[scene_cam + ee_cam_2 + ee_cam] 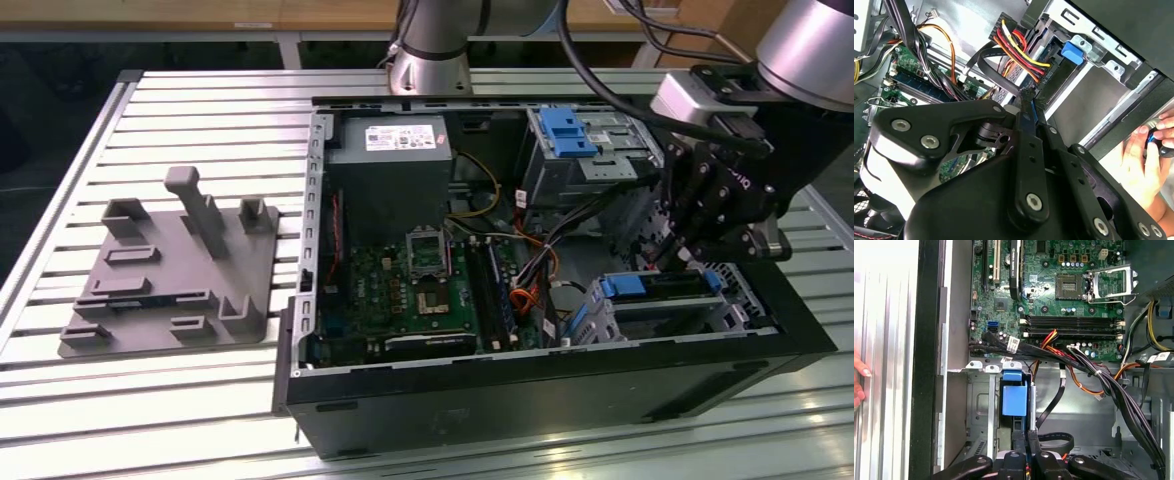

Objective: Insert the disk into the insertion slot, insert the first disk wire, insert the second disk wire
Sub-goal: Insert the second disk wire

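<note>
- The disk (663,288) is seen seated in the insertion slot (731,318), at the case corner on the exterior view's right.
- The end effector (1028,97), fingers pressed together, is held near a cable connector (1019,50); a grip cannot be confirmed.
- The plug should be kept square to the port and pushed gently, clear of the loose wires (1089,370).
- A hand (1144,160) is resting by the case.
</note>
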You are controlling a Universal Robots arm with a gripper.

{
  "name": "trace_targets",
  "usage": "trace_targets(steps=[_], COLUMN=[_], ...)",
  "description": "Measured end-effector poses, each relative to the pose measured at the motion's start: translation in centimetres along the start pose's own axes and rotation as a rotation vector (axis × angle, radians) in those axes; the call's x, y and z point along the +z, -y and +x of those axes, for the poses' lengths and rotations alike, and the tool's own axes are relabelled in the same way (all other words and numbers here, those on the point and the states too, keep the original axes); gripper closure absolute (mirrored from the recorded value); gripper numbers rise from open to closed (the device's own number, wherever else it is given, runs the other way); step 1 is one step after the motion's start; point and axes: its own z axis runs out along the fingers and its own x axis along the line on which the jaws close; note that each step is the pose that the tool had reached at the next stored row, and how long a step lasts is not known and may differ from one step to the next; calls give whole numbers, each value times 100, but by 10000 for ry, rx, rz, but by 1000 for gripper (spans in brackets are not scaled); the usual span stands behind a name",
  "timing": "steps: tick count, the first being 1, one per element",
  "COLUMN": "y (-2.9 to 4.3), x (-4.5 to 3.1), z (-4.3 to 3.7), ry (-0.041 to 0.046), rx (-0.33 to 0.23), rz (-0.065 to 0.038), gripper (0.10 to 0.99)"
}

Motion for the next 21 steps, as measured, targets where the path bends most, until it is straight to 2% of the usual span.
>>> trace_targets(steps=[17,18,21], y=[8,8,8], x=[40,43,48], z=[13,13,12], ry=[-2,-27,-26], rx=[6,11,10], rz=[0,0,0], gripper=[941,941,941])
